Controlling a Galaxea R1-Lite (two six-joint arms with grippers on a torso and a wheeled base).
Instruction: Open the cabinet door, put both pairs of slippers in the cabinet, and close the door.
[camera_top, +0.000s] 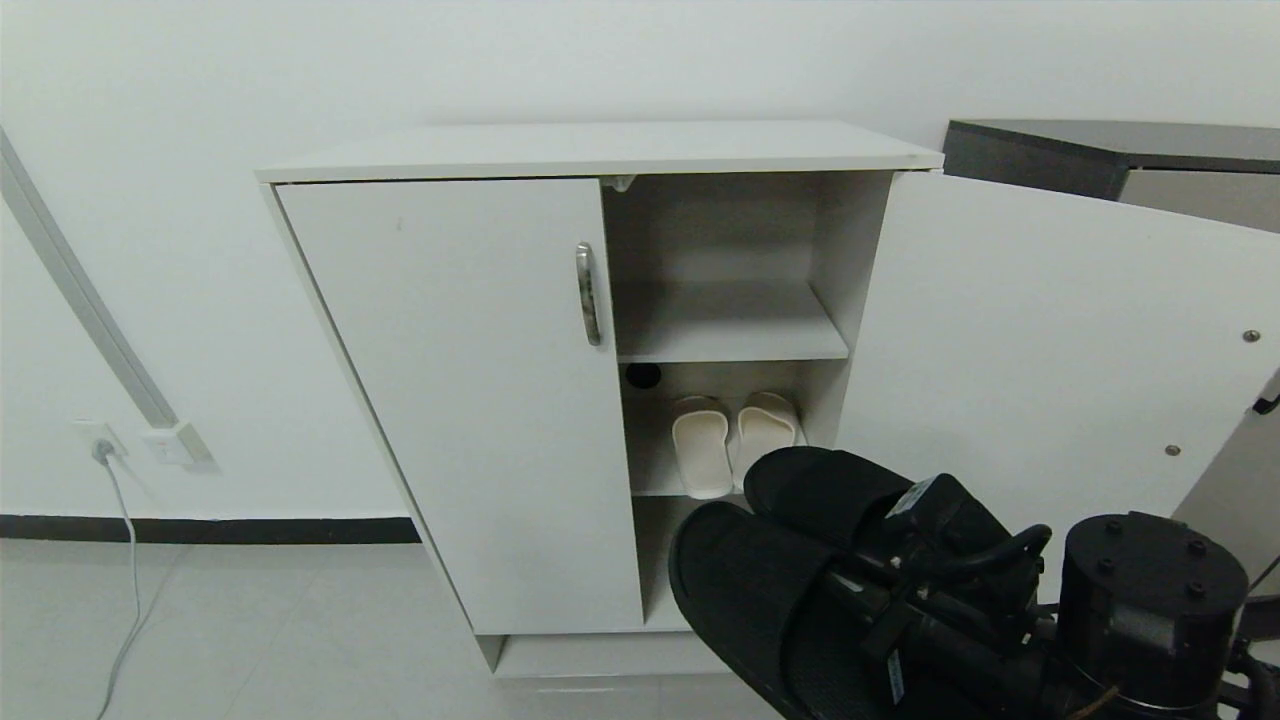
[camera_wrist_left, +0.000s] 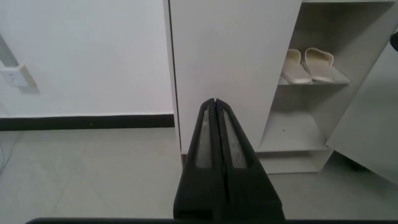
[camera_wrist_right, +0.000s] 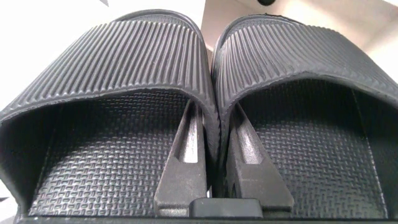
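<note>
Nearest, right gripper (camera_wrist_right: 215, 134) is holding the black slippers (camera_top: 760, 580) just before the cabinet (camera_top: 600, 150) — jaws clamping the pair's inner walls together; left gripper (camera_wrist_left: 214, 109) is hanging empty, jaws together. Beyond, white slippers (camera_top: 735, 440) are sitting on the middle shelf (camera_top: 655, 490), right door (camera_top: 1050, 350) open. Likely risk — the wide pair catching a shelf edge or the shut left door (camera_top: 450, 400) and twisting out of the pinch.

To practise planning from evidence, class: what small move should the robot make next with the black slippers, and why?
Probably ease the right pincer forward toward the bare bottom shelf: it grips the black slippers just outside the open cabinet, and the white slippers occupy the middle shelf.
</note>
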